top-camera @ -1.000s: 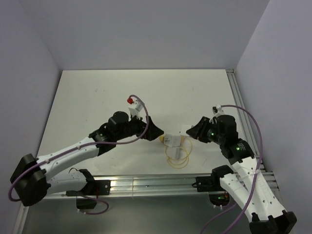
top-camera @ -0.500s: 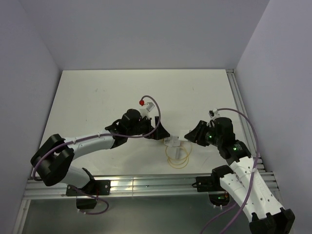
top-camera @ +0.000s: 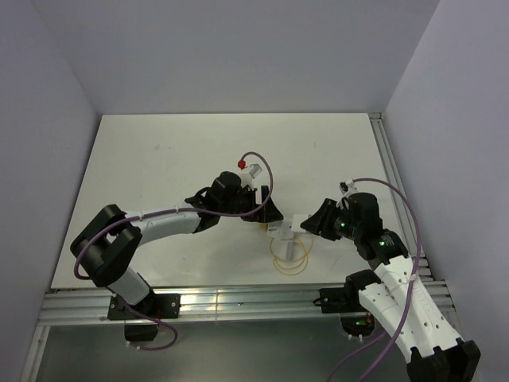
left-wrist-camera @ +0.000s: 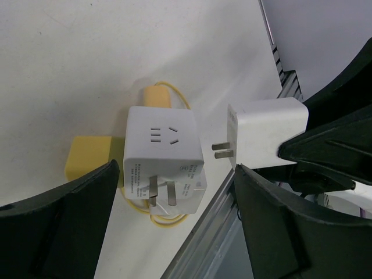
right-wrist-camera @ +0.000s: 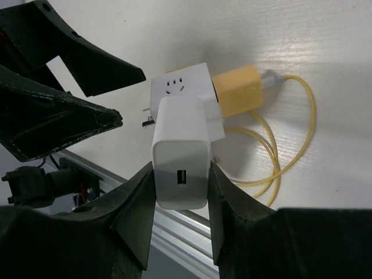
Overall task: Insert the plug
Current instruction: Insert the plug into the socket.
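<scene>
At three o'clock of the socket cube, right gripper clamped the plug, left gripper gaped short of the cube; prongs needed aligning with slots next, I reckoned.

White links, black joints and grippers, purple cables, maybe green lights

White charger, white adapter cube, yellow plug, black fingers.

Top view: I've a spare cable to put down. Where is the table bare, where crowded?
Bare: the far half of the table, from back wall to arms, across to the rail. Crowded: near middle, where the left hand, right hand, plug, adapter and yellow cable meet.
</scene>
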{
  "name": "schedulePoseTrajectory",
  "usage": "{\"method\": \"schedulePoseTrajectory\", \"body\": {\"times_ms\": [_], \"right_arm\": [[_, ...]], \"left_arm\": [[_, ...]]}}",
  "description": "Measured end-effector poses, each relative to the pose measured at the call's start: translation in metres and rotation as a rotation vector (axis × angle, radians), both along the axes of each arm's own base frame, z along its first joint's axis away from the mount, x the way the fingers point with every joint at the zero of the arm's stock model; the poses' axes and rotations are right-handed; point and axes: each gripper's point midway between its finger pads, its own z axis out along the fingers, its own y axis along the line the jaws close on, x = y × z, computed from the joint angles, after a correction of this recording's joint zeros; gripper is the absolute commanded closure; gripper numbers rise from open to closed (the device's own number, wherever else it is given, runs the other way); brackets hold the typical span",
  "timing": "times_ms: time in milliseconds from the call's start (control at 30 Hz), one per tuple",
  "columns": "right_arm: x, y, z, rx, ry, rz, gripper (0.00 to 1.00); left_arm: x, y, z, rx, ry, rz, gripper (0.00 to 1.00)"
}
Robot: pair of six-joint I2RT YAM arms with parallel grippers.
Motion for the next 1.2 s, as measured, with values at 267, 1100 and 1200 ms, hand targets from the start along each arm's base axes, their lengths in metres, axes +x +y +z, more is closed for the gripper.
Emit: {"method": "schedulePoseTrajectory", "body": {"times_ms": [267,1100,1200], "right_arm": [[0.002,-0.003,0.001,-0.027,-0.012,0.0,1.0],[0.002,-0.004,0.002,-0.031,-0.015,0.0,1.0],[0.002,-0.004,0.002,-0.031,-0.015,0.0,1.0]], "left_arm": [[-0.002,-0.001,-0.003,0.002,0.011,-0.01,0.18],[-0.006,-0.009,-0.021,0.057,0.028,-0.004,0.25],[-0.006,-0.01,-0.021,0.061,0.027,-0.003,0.25]]}}
